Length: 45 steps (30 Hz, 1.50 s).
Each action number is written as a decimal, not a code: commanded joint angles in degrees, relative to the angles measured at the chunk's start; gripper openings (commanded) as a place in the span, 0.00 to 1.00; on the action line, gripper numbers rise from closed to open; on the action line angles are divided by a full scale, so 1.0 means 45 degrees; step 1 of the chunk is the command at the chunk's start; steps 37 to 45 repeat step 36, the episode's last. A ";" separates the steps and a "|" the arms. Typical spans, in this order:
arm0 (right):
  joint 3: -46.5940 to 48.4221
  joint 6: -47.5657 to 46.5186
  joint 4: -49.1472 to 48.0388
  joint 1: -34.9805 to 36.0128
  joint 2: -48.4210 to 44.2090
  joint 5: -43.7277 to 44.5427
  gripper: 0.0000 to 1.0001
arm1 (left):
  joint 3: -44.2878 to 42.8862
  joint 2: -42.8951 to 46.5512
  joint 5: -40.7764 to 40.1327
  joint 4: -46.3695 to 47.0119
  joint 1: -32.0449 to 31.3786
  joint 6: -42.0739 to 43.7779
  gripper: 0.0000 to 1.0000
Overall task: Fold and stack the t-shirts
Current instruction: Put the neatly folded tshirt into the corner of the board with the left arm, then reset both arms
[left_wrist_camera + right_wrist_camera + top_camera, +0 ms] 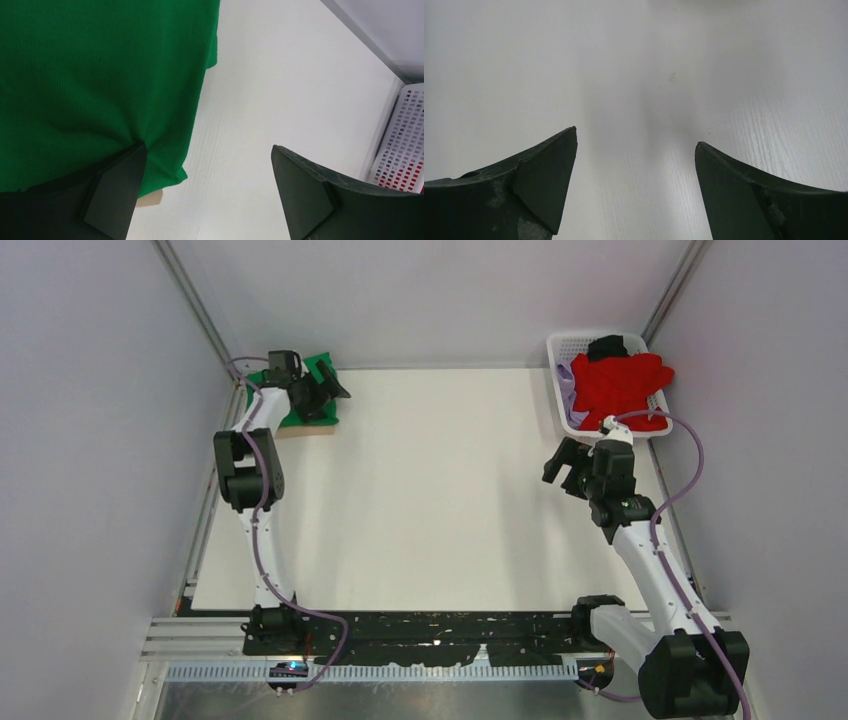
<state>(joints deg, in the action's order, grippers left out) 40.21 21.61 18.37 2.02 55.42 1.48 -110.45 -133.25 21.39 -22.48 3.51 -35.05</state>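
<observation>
L gripper (208, 150) wide, empty, at green t-shirt (100, 75) edge; R gripper (635, 137) wide over desk (634, 60). I judge red t-shirt (620, 380) limp, light: pinch draped edge.

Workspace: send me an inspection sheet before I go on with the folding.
Surface: white table, bare in the middle.
Job's things: green shirt lies flat at the far left corner, tan board showing under it; red shirt heaped on the basket at far right, with a black garment and lilac garment.
Clutter: nothing seen.
End effectors: left end effector open, at the green shirt's edge; right end effector open over bare table, holding nothing.
Cables: lilac cables run along both arms; the right one loops by the basket.
Surroundings: plain walls, metal corner posts.
</observation>
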 commanded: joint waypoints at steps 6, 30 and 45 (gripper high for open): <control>-0.0221 -0.0115 -0.0506 -0.0085 -0.1336 0.0357 0.95 | 0.2001 0.6014 -0.0842 -0.0646 -0.0387 0.1642 1.00; -0.2254 0.0386 -0.0736 -0.0096 -0.3780 0.4186 0.95 | 1.8213 2.1264 -0.5949 0.3698 -0.2347 0.3106 1.00; -0.2214 0.0216 -0.0700 -0.0091 -0.3554 0.4316 0.95 | 1.8294 2.1304 -0.6092 0.3903 -0.2350 0.3179 1.00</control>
